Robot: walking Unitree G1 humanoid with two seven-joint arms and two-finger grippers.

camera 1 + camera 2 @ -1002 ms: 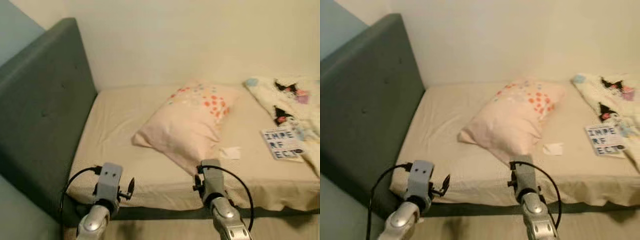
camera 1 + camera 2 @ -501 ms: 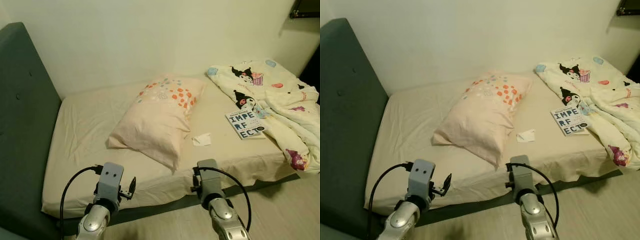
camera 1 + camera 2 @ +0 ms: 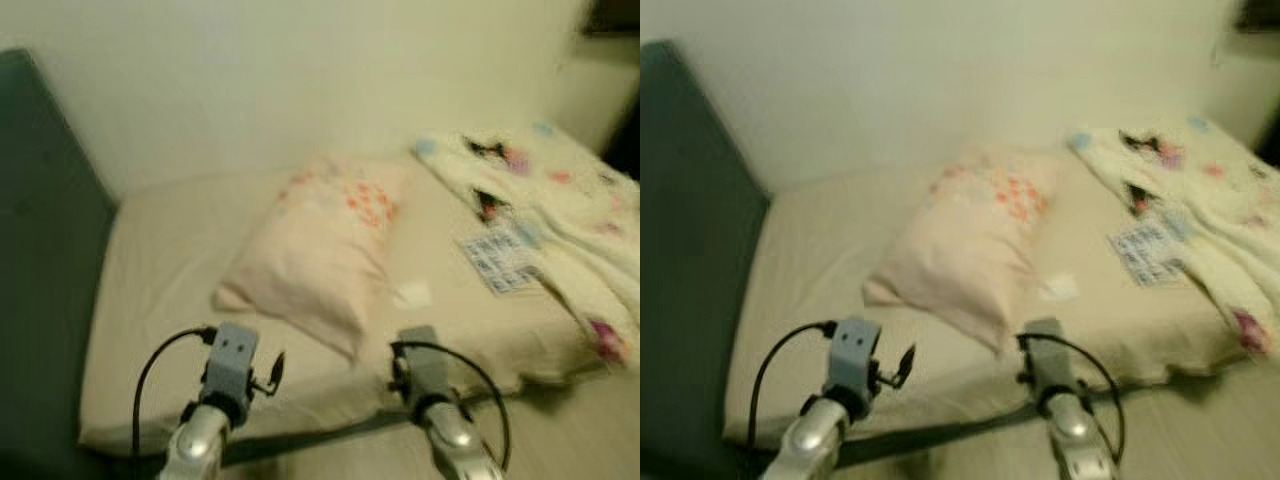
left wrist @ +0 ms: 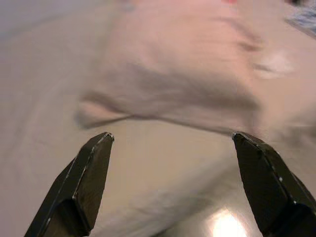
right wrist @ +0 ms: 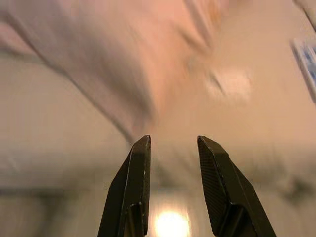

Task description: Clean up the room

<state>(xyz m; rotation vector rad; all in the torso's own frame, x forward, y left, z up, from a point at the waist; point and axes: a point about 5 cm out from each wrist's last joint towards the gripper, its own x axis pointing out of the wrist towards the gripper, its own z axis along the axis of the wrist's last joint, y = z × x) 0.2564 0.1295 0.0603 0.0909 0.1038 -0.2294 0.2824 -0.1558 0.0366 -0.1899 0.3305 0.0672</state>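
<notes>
The head views are blurred. A pink pillow [image 3: 320, 245] with orange dots lies slanted in the middle of the beige bed [image 3: 160, 300]. A white cartoon-print blanket [image 3: 560, 210] is bunched at the bed's right end, with a book [image 3: 497, 258] beside it. A small white scrap of paper [image 3: 411, 294] rests between pillow and book. My left gripper [image 4: 171, 136] is open wide and held before the bed's front edge, facing the pillow's near corner. My right gripper [image 5: 173, 139] is open a little, empty, pointing at the bed edge below the pillow.
A dark grey-green headboard [image 3: 40, 250] stands at the bed's left end. A pale wall [image 3: 300, 90] runs behind the bed. Light floor [image 3: 590, 420] shows at the lower right, past the mattress corner.
The camera swung right from the headboard a second ago, bringing more of the blanket into view, and is moving now, so the picture is blurred. Both grippers hold the same pose.
</notes>
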